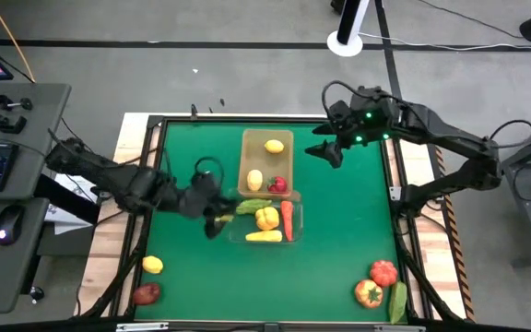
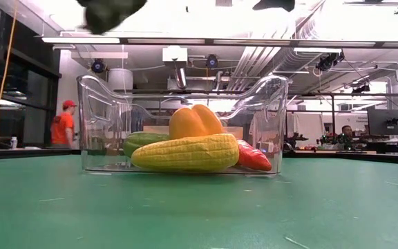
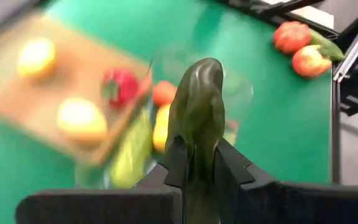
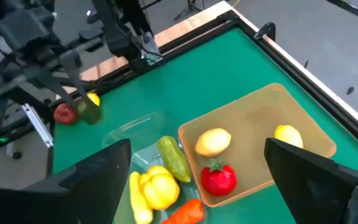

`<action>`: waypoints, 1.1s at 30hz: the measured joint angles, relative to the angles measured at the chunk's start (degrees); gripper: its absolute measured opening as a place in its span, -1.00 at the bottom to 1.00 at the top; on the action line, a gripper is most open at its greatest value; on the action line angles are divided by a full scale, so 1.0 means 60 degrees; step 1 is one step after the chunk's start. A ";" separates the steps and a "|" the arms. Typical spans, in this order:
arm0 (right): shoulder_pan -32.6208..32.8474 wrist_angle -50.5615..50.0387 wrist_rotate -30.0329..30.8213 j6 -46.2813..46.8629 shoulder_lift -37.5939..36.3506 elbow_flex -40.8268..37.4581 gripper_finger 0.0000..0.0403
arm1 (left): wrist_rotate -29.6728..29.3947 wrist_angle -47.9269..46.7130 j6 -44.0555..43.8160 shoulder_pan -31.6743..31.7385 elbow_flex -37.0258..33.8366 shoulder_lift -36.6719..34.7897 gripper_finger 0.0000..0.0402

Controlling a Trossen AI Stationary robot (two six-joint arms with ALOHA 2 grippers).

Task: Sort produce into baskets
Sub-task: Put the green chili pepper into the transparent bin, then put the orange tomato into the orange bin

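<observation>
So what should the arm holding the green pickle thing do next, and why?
Probably carry it a little farther over the clear basket, then let go. The left gripper is shut on the green cucumber beside that basket, where another cucumber already lies.

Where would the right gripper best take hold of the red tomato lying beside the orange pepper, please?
Likely across its round middle, straight down from above. The tomato is squat, with the orange pepper and a cucumber crowding one side, so the open right gripper should set its fingers clear of them.
</observation>
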 joint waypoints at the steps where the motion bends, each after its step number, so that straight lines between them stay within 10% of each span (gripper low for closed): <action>1: 0.0049 0.0003 0.0080 0.0118 -0.0015 0.0000 0.79 | 0.0169 0.0332 0.0677 0.0262 0.0001 0.0081 -0.87; 12: 0.0712 -0.0266 0.0842 0.1100 0.0010 0.0000 0.79 | 0.2917 0.1086 0.3109 0.1675 -0.0010 0.1162 -0.69; 23: 0.1207 -0.0419 0.1193 0.1221 0.0010 0.0000 0.79 | 0.3103 0.0686 0.3390 0.1538 -0.0010 0.2253 -0.64; 33: 0.1501 -0.0727 0.1195 0.1142 -0.0139 0.0000 0.79 | 0.3152 0.0716 0.2950 0.1567 -0.0010 0.2438 -0.03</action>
